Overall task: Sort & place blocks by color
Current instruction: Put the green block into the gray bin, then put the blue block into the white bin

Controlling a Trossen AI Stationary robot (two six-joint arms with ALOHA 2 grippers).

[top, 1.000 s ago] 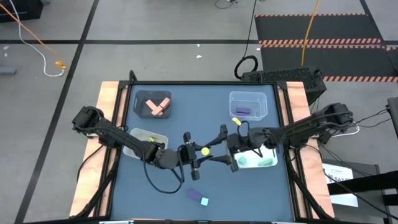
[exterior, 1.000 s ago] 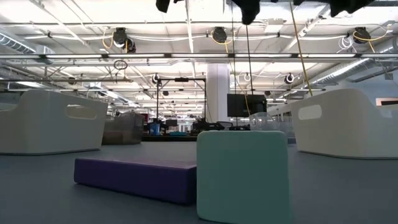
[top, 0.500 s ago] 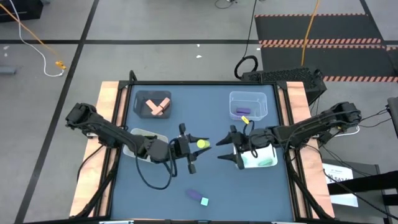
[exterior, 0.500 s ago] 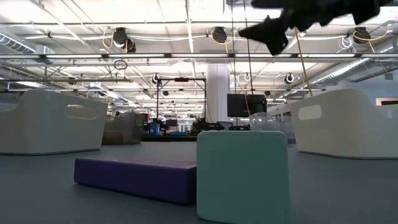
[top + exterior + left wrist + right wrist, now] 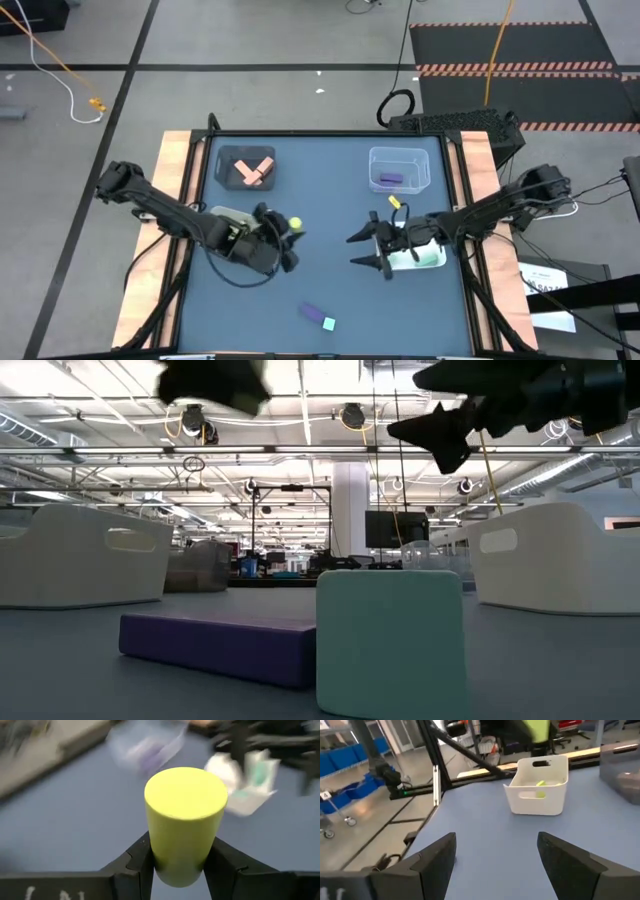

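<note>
Yellow-green block point(image 5: 184, 822) is clamped between the left gripper point(image 5: 288, 238) fingers; right gripper point(image 5: 366, 252) stands wide, empty.

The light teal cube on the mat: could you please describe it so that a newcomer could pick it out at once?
Start in the high view at the dark blue table and go to its near edge, away from all the bins. Two loose blocks lie there, side by side: a flat purple bar and the light teal cube. The cube is the paler, squarer one, nearer the table's edge; in the low view it stands taller than the bar.
</note>
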